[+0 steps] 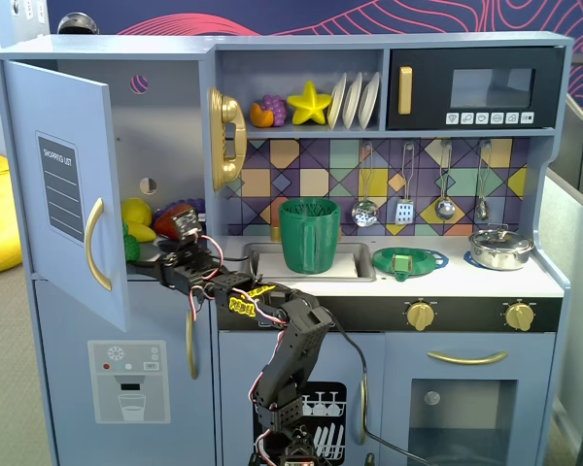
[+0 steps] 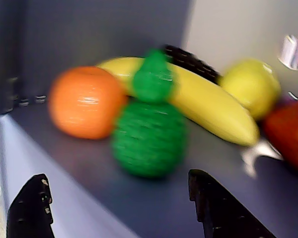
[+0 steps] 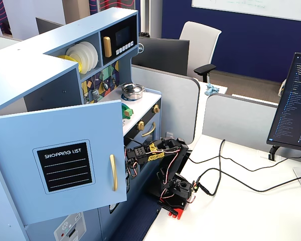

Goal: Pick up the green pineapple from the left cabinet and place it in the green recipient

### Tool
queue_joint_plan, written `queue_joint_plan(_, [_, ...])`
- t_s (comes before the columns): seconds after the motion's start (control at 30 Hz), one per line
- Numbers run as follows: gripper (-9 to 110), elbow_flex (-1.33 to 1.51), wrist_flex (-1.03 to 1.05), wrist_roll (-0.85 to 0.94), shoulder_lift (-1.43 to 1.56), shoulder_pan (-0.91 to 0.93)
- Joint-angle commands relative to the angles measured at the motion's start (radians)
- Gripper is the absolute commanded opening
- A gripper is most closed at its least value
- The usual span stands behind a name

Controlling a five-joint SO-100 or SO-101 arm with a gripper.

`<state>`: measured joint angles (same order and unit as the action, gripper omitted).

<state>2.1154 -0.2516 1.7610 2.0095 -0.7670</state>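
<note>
Wrist view shows the small bright green, bumpy plastic pineapple (image 2: 149,136) standing upright on the blue-grey shelf of the left cabinet (image 2: 79,198), its leafy crown in front of a long yellow plastic banana (image 2: 208,101). A round orange toy fruit (image 2: 84,108) sits just beside it on the left of this view, a yellow lemon (image 2: 251,84) and a red fruit (image 2: 288,139) farther right. The black two-finger gripper (image 2: 124,206) is spread wide, its fingertips at the bottom edge either side of the pineapple and not yet touching it, holding nothing. That spacing seems chosen so the fingers can straddle the fruit's body without nudging the orange.

In a fixed view, the arm (image 1: 291,330) reaches sideways into the cabinet past the open door with its dark shopping-list panel and curved gold handle (image 1: 63,189); the door is swung fully out, leaving the approach free. The tall dark green ribbed plastic cup (image 1: 311,236) waits in the sink, well apart from the cabinet.
</note>
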Motion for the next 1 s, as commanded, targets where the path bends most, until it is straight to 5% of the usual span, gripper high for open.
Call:
queue_joint_plan(0.0, [29, -0.1, 0.012, -0.048, -0.005, 0.008])
queue_joint_plan(0.97, [29, -0.517, 0.077, -0.011, -0.405, 0.003])
